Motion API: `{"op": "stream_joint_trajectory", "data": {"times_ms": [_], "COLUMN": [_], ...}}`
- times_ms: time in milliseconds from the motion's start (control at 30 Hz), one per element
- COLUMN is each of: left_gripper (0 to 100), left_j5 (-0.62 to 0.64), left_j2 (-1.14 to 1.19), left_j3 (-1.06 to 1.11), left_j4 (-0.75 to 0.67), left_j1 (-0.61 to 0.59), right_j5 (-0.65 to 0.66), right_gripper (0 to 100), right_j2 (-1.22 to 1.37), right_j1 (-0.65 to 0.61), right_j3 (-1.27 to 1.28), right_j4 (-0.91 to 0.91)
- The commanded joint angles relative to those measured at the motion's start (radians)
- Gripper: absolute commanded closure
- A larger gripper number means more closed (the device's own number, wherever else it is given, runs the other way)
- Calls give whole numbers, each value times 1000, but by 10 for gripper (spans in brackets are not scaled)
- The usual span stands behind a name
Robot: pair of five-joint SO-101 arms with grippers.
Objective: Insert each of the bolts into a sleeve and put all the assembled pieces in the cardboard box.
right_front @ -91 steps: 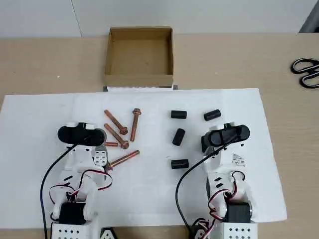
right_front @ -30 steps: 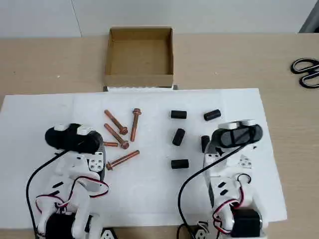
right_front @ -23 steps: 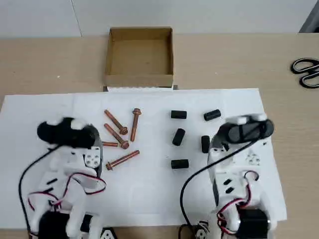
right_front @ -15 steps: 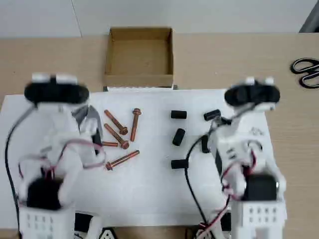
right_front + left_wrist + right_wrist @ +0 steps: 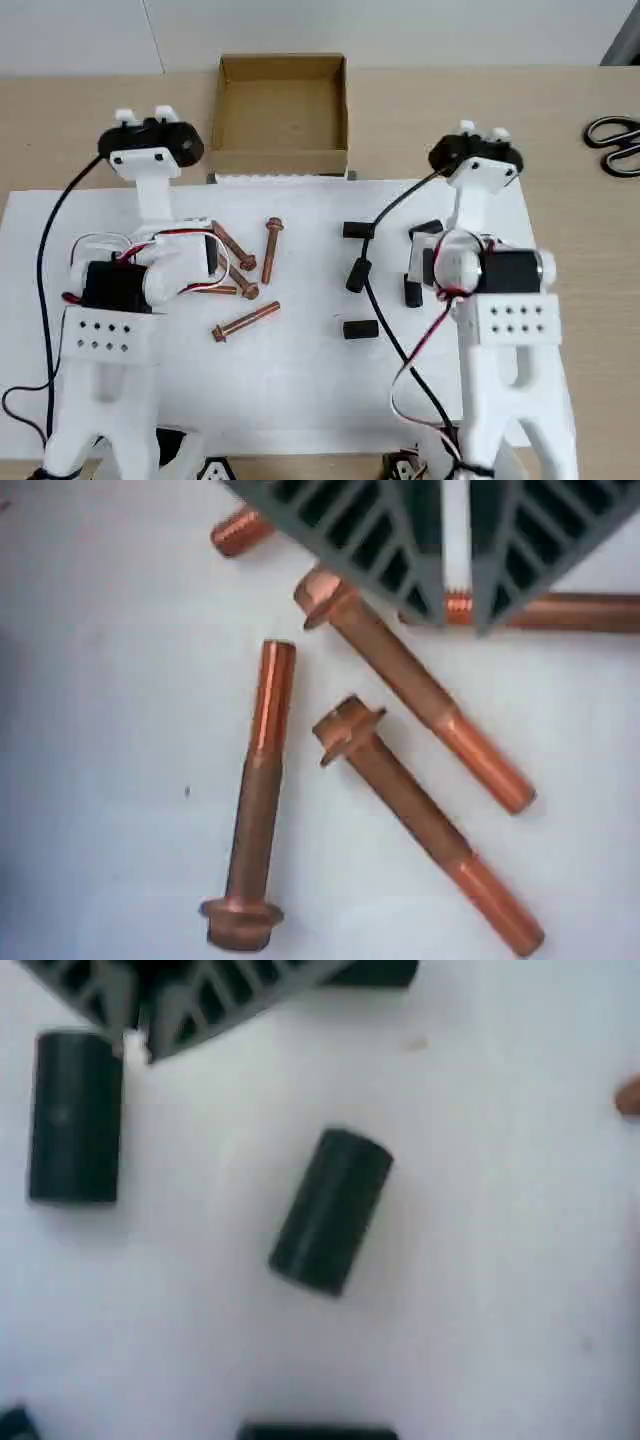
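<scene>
Copper bolts (image 5: pixel 271 250) lie loose on the white sheet (image 5: pixel 300 390) beside black sleeves (image 5: pixel 358 230), short of the cardboard box (image 5: pixel 280 160), with scissors (image 5: pixel 612 145) well apart at the edge of the table (image 5: pixel 100 130). The left gripper (image 5: pixel 455 620) hangs over the bolts and the right gripper (image 5: pixel 137 1045) over the sleeves, each nearly closed and empty, while the arms (image 5: pixel 155 200) partly hide a bolt and a sleeve from above. Both arms have risen from their earlier low fold; the bolts and sleeves lie unmoved.

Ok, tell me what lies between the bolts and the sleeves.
Bare white paper, as the high view shows; the bolts and sleeves lie apart.
</scene>
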Motion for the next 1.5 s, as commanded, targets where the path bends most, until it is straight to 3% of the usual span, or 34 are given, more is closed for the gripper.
{"op": "stream_joint_trajectory", "data": {"times_ms": [0,167,567,800,1467], "left_gripper": [991,991,990,989,989], "left_j5": [-94,-235,-241,-241,-241], "left_j2": [18,40,153,163,164], "left_j3": [27,94,127,130,131], "left_j4": [5,-3,-34,-44,-44], "left_j1": [-6,-18,-58,-55,-57], "right_j5": [138,192,196,189,163], "right_gripper": [991,991,987,878,876], "right_j2": [54,125,349,377,478], "right_j1": [7,2,2,2,-67], "right_j3": [-61,-83,-83,-81,-78], "right_j4": [39,65,50,4,-116]}}
